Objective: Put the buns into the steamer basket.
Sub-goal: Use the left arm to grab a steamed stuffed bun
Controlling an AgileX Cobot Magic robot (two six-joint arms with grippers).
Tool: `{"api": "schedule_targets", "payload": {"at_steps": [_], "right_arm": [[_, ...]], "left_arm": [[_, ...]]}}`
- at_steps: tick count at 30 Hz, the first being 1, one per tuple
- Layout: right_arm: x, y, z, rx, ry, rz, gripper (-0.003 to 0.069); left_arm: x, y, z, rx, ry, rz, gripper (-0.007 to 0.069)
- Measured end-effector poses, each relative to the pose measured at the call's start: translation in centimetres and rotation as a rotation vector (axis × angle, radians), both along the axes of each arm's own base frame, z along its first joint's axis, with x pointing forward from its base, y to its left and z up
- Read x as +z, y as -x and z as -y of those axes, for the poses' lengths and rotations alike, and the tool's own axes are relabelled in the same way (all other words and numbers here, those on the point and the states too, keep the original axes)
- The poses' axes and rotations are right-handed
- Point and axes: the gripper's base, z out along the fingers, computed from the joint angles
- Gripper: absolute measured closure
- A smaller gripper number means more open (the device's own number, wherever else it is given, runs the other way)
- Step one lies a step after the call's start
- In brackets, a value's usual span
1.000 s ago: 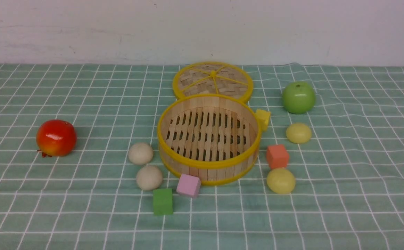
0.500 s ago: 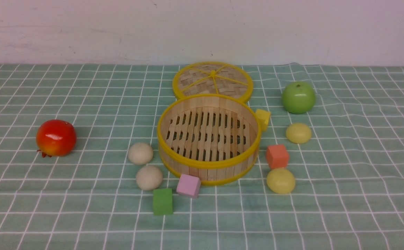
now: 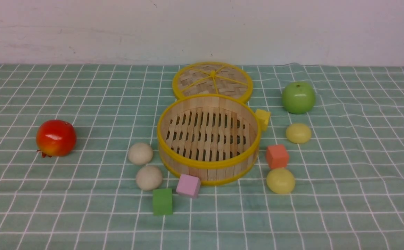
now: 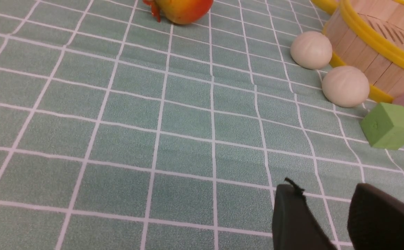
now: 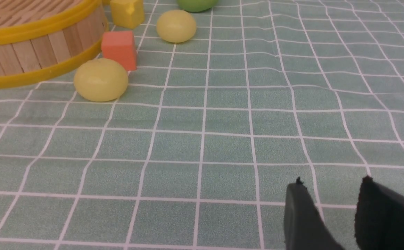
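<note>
The steamer basket (image 3: 208, 166) stands empty mid-table. Two beige buns (image 3: 140, 153) (image 3: 149, 177) lie just left of it; they also show in the left wrist view (image 4: 311, 50) (image 4: 345, 91). Two pale yellow buns (image 3: 298, 133) (image 3: 280, 180) lie on its right; they also show in the right wrist view (image 5: 176, 26) (image 5: 100, 79). My left gripper (image 4: 327, 189) is open and empty, well short of the beige buns. My right gripper (image 5: 332, 184) is open and empty, well short of the yellow buns. Neither gripper shows in the front view.
The woven lid (image 3: 212, 80) lies behind the basket. A green apple (image 3: 298, 97) is at back right, a red fruit (image 3: 56, 138) at left. Cubes sit round the basket: yellow (image 3: 263, 118), orange (image 3: 277, 156), pink (image 3: 188, 185), green (image 3: 162, 201).
</note>
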Motion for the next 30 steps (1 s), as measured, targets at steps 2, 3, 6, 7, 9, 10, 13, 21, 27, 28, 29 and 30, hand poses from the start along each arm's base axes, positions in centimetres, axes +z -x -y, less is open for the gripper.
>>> {"api": "schedule_targets", "payload": {"at_steps": [2, 3, 6, 7, 9, 10, 13, 21, 27, 28, 29, 30], "right_arm": [[0.0, 0.0, 0.0, 0.0, 0.0, 0.0, 0.0419], [0.0, 0.0, 0.0, 0.0, 0.0, 0.0, 0.0419], [0.0, 0.0, 0.0, 0.0, 0.0, 0.0, 0.0419], [0.0, 0.0, 0.0, 0.0, 0.0, 0.0, 0.0419], [0.0, 0.0, 0.0, 0.0, 0.0, 0.0, 0.0419], [0.0, 0.0, 0.0, 0.0, 0.0, 0.0, 0.0419], [0.0, 0.0, 0.0, 0.0, 0.0, 0.0, 0.0419], [0.0, 0.0, 0.0, 0.0, 0.0, 0.0, 0.0419], [0.0, 0.0, 0.0, 0.0, 0.0, 0.0, 0.0419], [0.0, 0.0, 0.0, 0.0, 0.0, 0.0, 0.0419], [0.0, 0.0, 0.0, 0.0, 0.0, 0.0, 0.0419], [0.0, 0.0, 0.0, 0.0, 0.0, 0.0, 0.0419]], "left_arm": [[0.1, 0.0, 0.0, 0.001, 0.007, 0.012, 0.0386], [0.4, -0.1, 0.1, 0.005, 0.057, 0.041, 0.0386], [1.0, -0.2, 0.3, 0.021, 0.212, 0.085, 0.0386], [1.3, -0.3, 0.4, 0.032, 0.332, 0.105, 0.0386], [1.8, -0.3, 0.5, 0.053, 0.512, 0.134, 0.0386], [2.1, -0.4, 0.5, 0.062, 0.578, 0.158, 0.0386], [2.8, -0.4, 0.2, 0.081, 0.659, 0.232, 0.0386], [9.0, 0.4, 0.9, -0.022, 0.495, 0.188, 0.0587], [13.0, -2.3, 2.3, -0.143, 0.231, -0.201, 0.0638], [13.6, -3.5, 2.6, -0.175, 0.184, -0.3, 0.0638], [13.8, -4.7, 2.9, -0.213, 0.135, -0.407, 0.0638], [13.9, -5.6, 3.0, -0.236, 0.109, -0.471, 0.0638]]}}
